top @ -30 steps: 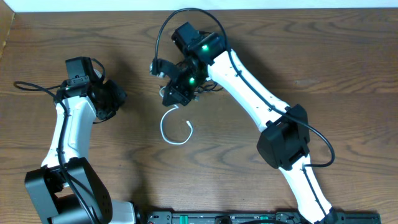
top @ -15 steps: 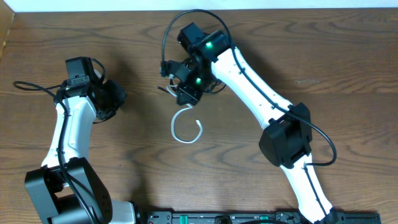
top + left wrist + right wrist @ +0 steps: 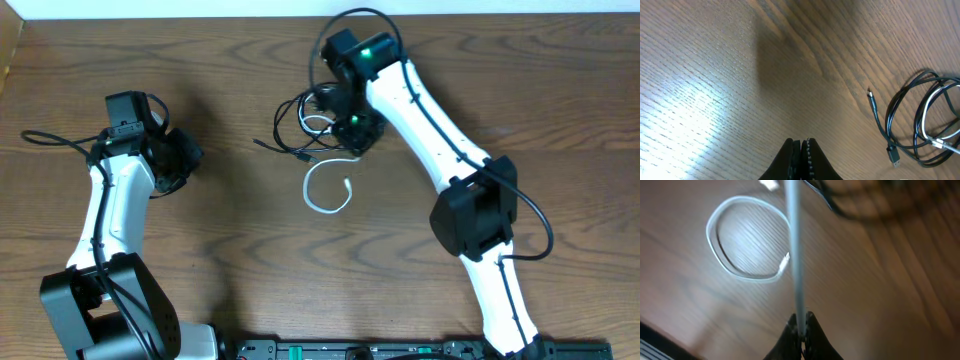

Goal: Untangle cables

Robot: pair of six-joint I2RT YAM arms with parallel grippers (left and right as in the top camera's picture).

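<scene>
Both arms have white tube-like links and black boxy joints. The left arm (image 3: 103, 215), at the frame's left, carries a thin black wire (image 3: 50, 138), and the left gripper (image 3: 801, 148) has black ridged fingers (image 3: 789, 156). The right arm (image 3: 425, 115) bears green lights (image 3: 366, 53) and a looping black wire (image 3: 546, 222) beside its elbow block.

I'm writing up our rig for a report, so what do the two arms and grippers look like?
The left arm and right arm have white rounded links with bulky black joint housings. Thick black wires loop off them. Green lights glow near the right wrist. The left gripper and right gripper each end in two slim black fingers.
</scene>
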